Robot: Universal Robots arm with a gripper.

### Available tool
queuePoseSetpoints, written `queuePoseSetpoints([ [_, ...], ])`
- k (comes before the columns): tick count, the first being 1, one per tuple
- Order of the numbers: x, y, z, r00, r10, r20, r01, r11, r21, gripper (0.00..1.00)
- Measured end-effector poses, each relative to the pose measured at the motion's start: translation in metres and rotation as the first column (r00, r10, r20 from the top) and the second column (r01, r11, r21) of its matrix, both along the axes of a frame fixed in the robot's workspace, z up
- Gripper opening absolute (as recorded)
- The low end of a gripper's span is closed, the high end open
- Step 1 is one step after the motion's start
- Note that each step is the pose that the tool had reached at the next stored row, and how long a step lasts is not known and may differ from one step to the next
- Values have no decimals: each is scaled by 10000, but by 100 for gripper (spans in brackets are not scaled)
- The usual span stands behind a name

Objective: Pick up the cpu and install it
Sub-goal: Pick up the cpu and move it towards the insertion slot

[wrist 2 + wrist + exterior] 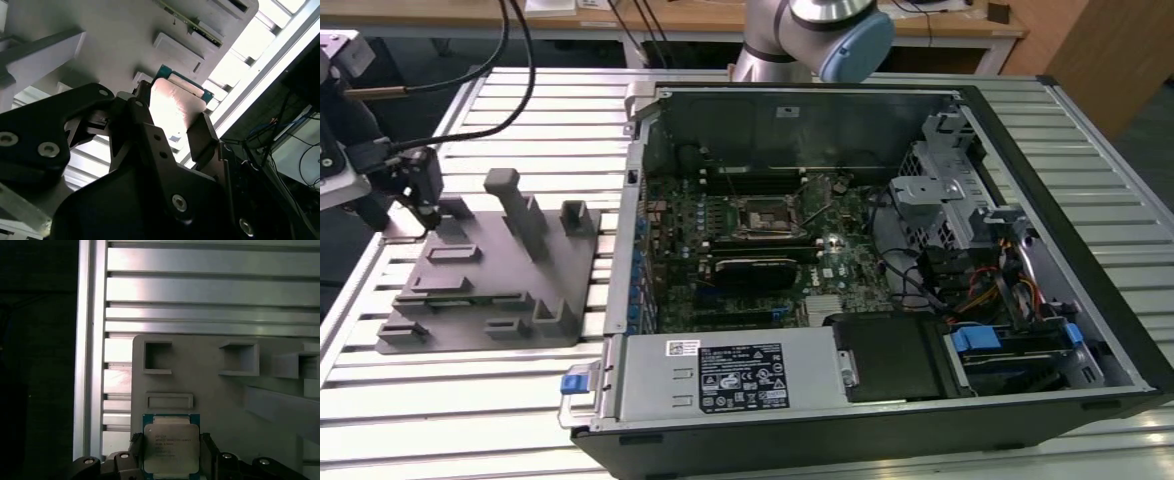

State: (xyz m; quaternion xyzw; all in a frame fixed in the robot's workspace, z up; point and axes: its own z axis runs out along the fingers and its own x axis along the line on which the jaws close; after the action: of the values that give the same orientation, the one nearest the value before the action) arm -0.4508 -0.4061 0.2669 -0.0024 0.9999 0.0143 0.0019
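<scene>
Black fingers (136, 452) of the claw (171, 460) sit closest in the first wrist view, one on each side of the cpu (171, 445). They press against two opposite edges of the chip, so the claw is narrowed to the chip's width and has hold of it. The cpu shows its silvery lid with a green border, and it lies over the grey tray (225, 405), close to the tray's edge and just beside a shallow rectangular recess. The chip is raised off the tray. In the second wrist view the cpu appears between the same two fingers, its lid catching a bright glare, with the tray's blocks behind it. In the exterior view the claw hangs over the corner of the tray farthest from the open computer case (787, 125). The case stands just beside the tray on the slatted metal desk (480, 400).
</scene>
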Motion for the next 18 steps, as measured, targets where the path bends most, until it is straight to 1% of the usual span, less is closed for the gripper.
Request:
queuePoseSetpoints([
  [3, 0, 0, 81, 10000, 0, 0, 0, 10000, 0, 54],
  [9, 0, 3, 220, 10000, 0, 0, 0, 10000, -1, 54],
  [18, 0, 13, 412, 10000, 0, 1, 0, 10000, 0, 54],
])
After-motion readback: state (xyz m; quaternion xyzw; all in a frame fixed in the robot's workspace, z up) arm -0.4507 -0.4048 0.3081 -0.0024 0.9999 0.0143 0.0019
